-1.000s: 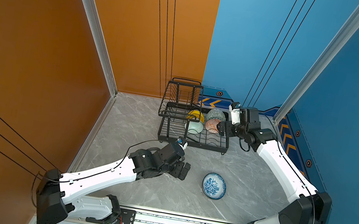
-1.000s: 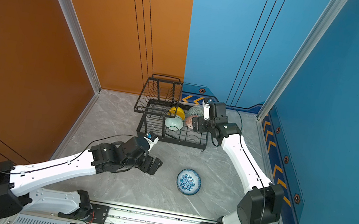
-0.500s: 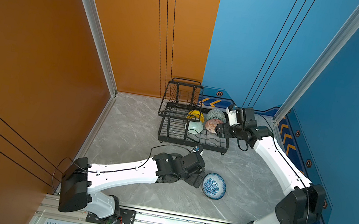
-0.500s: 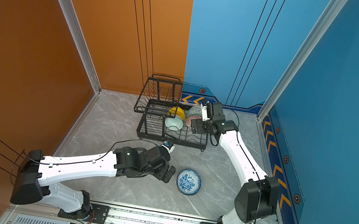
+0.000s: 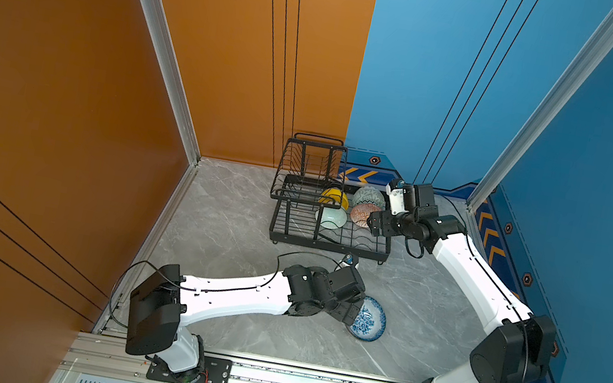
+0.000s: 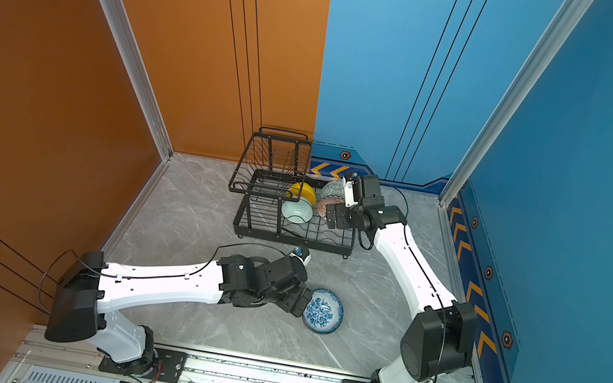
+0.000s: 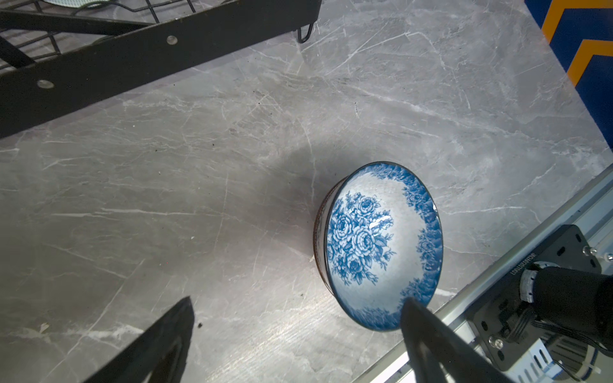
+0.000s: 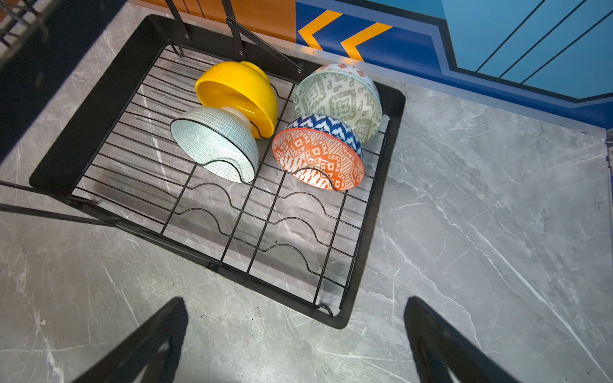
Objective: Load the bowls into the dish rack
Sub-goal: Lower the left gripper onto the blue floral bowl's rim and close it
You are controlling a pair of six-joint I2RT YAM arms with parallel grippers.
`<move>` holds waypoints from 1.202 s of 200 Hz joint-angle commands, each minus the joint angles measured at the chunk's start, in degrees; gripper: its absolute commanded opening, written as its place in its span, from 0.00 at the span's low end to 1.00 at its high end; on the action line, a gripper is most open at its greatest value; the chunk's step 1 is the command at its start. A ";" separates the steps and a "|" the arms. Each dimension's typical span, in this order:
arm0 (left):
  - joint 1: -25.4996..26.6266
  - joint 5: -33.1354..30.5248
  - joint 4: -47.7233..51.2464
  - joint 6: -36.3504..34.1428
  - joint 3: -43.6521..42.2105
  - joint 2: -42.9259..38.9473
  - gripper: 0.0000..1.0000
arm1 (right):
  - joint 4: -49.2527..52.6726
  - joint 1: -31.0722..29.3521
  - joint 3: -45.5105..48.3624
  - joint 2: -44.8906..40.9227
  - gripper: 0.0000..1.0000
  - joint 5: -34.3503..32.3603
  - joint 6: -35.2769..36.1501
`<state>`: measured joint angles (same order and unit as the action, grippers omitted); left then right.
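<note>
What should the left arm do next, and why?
Probably ease the left gripper forward so its open jaws straddle the rim of the blue-and-white bowl. The bowl sits on the table outside the dish rack, one finger near its rim.

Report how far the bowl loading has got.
Done: the yellow bowl, mint bowl, grey-green bowl and orange bowl stand in the dish rack's lower tray. In hand: nothing gripped; the left gripper is open beside the blue floral bowl, the right gripper open by the rack. Left: that bowl sits on the table; no sixth bowl shows.
</note>
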<state>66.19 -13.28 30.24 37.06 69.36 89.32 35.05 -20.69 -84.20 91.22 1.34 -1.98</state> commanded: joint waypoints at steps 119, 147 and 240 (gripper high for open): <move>-0.37 4.49 -1.57 1.00 4.46 8.43 0.76 | 1.65 -0.76 -0.06 0.63 1.00 -0.58 0.53; -0.37 5.58 -2.10 0.83 4.93 9.62 0.67 | 1.60 -0.76 0.01 0.71 1.00 -0.82 0.66; -0.28 7.13 -2.87 0.82 5.85 12.10 0.29 | 1.60 -0.76 0.61 0.28 1.00 -1.43 1.02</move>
<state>66.02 -7.11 27.38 38.46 73.43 100.31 35.07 -21.10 -84.16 91.31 1.28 -1.50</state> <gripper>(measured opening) 0.322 0.999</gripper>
